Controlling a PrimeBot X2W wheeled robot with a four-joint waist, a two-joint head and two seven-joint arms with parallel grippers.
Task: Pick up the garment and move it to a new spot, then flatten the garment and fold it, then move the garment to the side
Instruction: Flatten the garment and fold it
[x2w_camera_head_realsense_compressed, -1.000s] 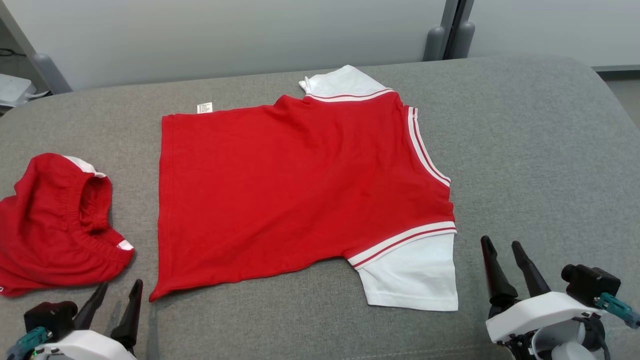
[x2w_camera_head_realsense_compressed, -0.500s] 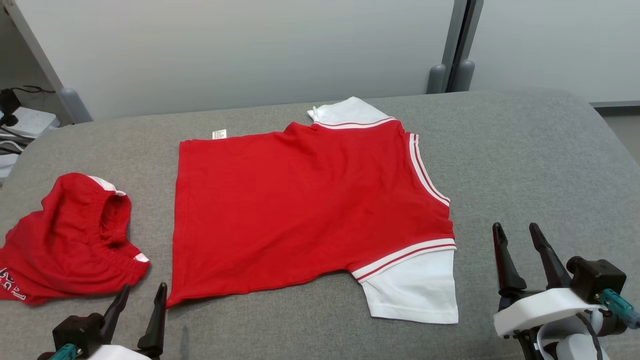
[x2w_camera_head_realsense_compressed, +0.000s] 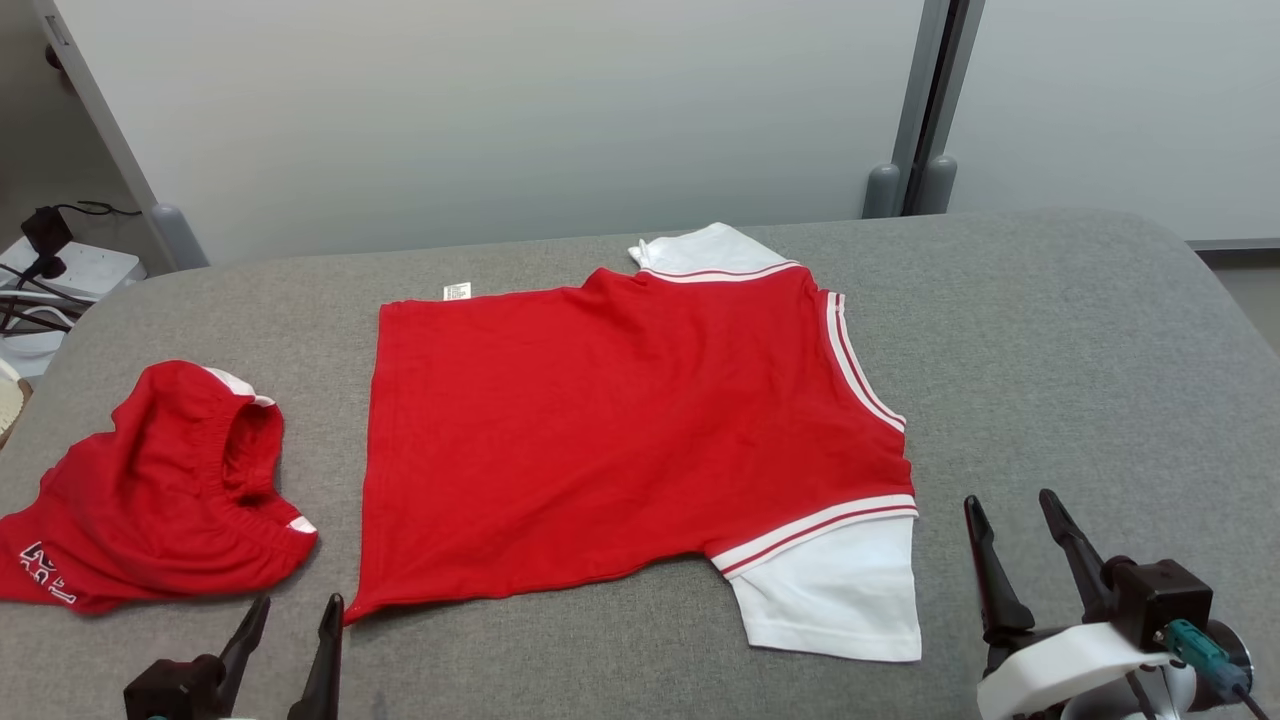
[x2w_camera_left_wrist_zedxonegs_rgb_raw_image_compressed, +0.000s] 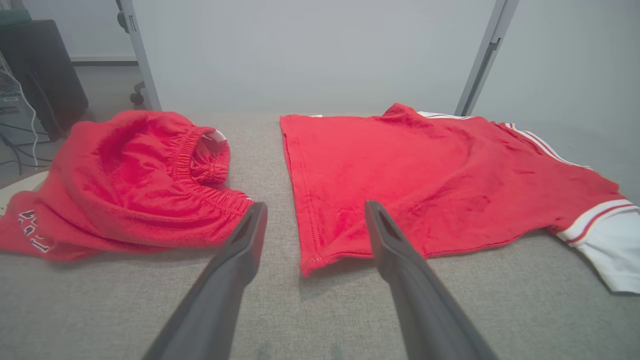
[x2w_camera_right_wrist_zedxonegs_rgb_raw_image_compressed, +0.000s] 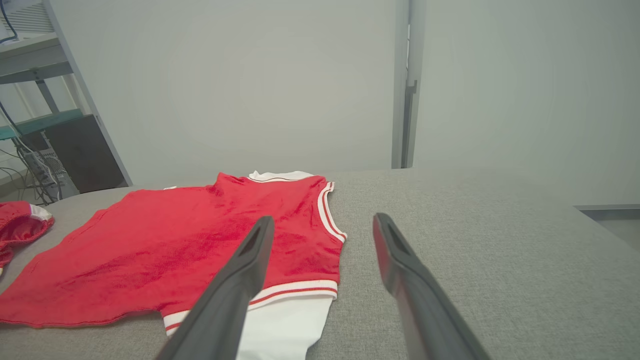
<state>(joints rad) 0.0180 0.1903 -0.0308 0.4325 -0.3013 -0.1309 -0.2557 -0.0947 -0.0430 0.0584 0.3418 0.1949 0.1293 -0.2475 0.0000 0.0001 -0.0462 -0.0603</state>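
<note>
Left end effector (x2w_camera_head_realsense_compressed: 300, 602) agape beside shirt (x2w_camera_head_realsense_compressed: 600, 430)

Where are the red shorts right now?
In the head view the red shorts lie bunched at the left of the grey surface, beside the red shirt and just beyond the left tool.

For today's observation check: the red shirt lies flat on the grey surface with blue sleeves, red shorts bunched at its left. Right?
No. The head view shows the sleeves of the red shirt are white, not blue; the rest stands.
</note>
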